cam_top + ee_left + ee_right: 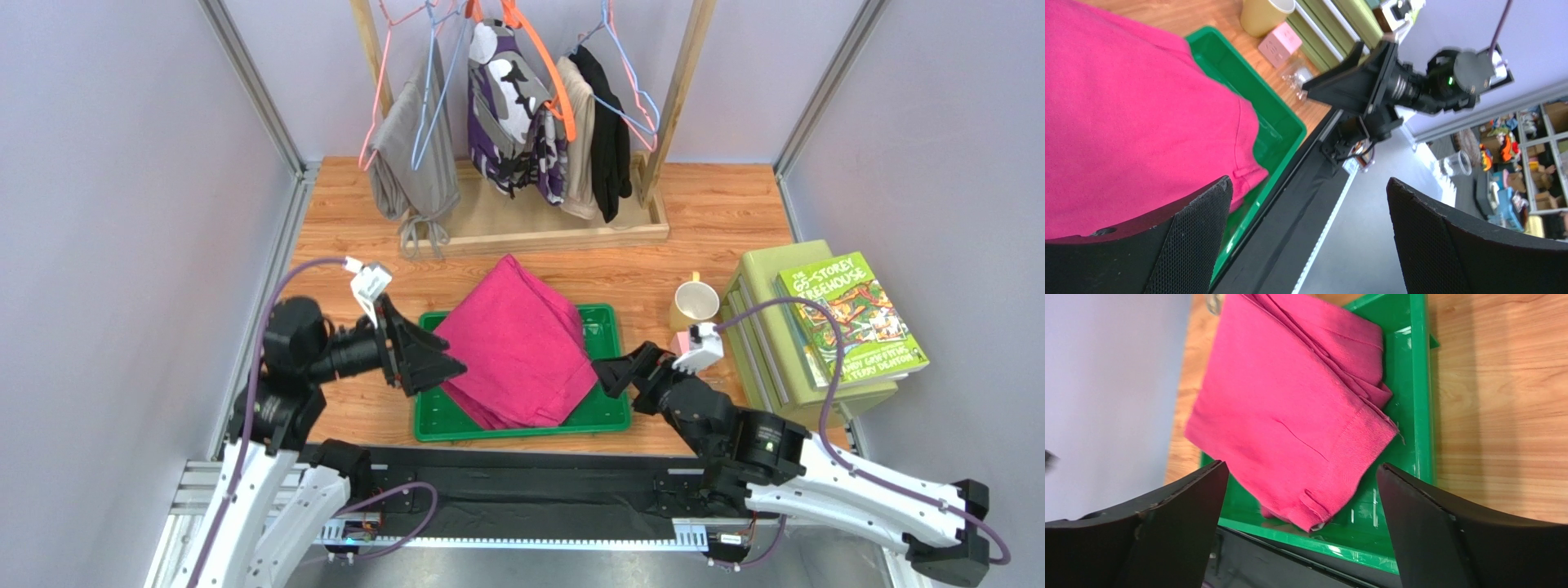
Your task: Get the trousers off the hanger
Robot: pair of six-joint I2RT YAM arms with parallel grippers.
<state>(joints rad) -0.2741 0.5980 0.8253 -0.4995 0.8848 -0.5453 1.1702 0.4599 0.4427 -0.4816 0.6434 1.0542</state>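
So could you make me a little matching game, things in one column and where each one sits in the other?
1 magenta trousers
2 yellow mug
3 grey trousers
4 Treehouse book

A hangs on the wooden rack
B lies on the green tray
C tops the book stack
D stands between tray and stack

Pairs: 1-B, 2-D, 3-A, 4-C

Mid-table (724, 208), a tray (607, 423); in it, the trousers (515, 343), folded, overhanging the far rim. Behind the tray, a rack (558, 230) hung with garments (515, 110). Right of the tray, a mug (694, 301); further right, stacked books (846, 321). Left gripper (444, 364) at the tray's left edge, right gripper (610, 371) at its right edge.
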